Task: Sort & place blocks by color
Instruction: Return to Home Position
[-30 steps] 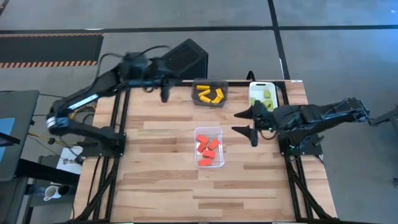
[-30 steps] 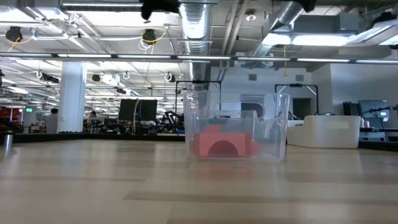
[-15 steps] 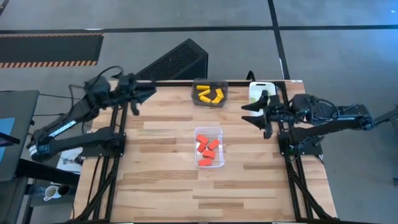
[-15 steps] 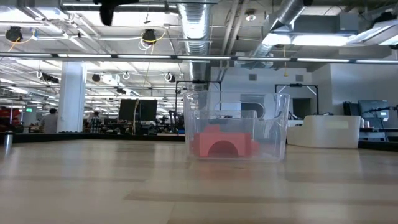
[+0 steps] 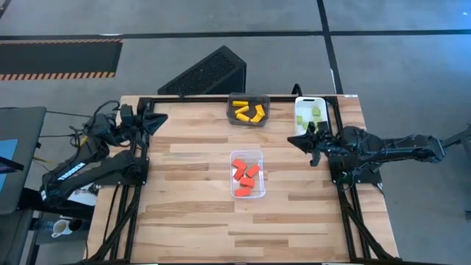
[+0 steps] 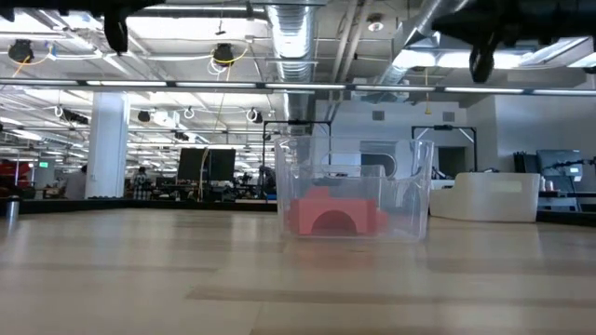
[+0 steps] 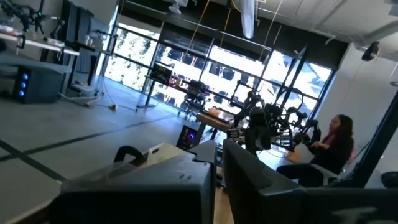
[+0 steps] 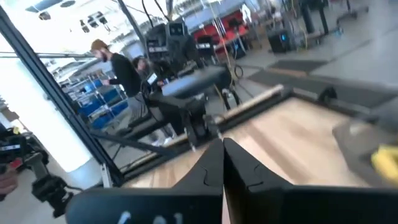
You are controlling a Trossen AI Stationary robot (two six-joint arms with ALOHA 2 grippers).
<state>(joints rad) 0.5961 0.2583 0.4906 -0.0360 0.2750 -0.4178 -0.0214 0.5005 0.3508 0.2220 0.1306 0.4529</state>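
The blocks lie sorted in three bins. Yellow blocks (image 5: 248, 111) fill a dark bin (image 5: 248, 99) at the far edge, and light green blocks (image 5: 316, 115) a white bin (image 5: 310, 102) at the far right. Red blocks (image 5: 247, 175) rest in a clear bin (image 5: 247, 156) at mid-table, also in the low view (image 6: 331, 216). My left gripper (image 5: 162, 118) hangs shut above the table's far left corner, holding nothing. My right gripper (image 5: 294, 140) is shut and empty near the right edge, in front of the white bin.
A black slatted box (image 5: 206, 70) stands on the floor behind the table's far edge. Bare wood spreads across the near half of the table (image 5: 243, 228). People show in the room beyond, in both wrist views.
My left gripper has drawn back from near the dark bin toward the table's left edge, its arm folding in. My right gripper has shut from wide open and stayed near the white bin. The bins and blocks have not moved.
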